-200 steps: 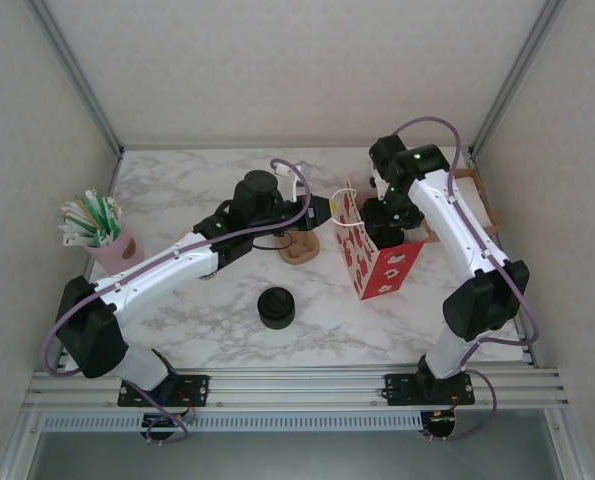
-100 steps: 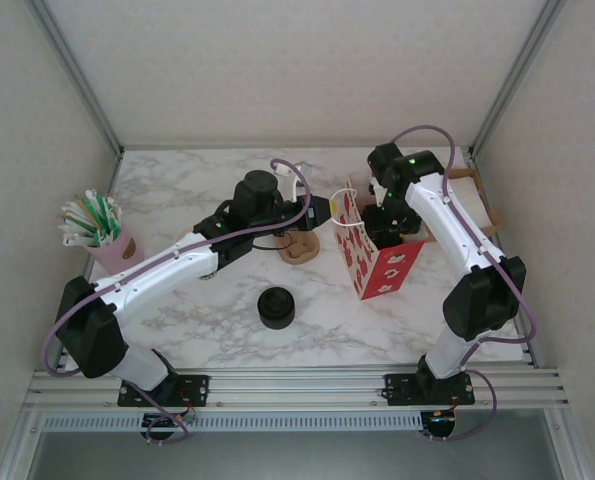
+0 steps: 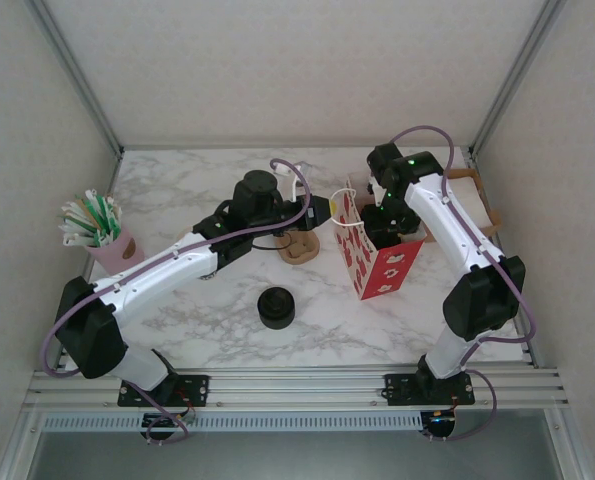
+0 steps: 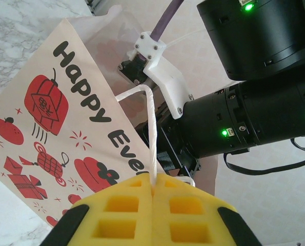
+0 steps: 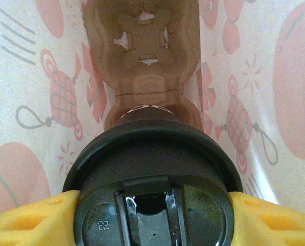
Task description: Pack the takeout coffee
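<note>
The takeout coffee [image 5: 152, 189] stands lid-up, cup part hidden, right fingers [image 5: 24, 220] clamped at its 3 and 9 o'clock; left fingers [image 4: 119, 215] pinch the bag string [image 4: 152, 136].

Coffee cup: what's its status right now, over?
Left gripper shut on the bag handle, gift bag upright. Right gripper gripping the takeout coffee inside the bag, above a cardboard carrier. Nothing in the way.
</note>
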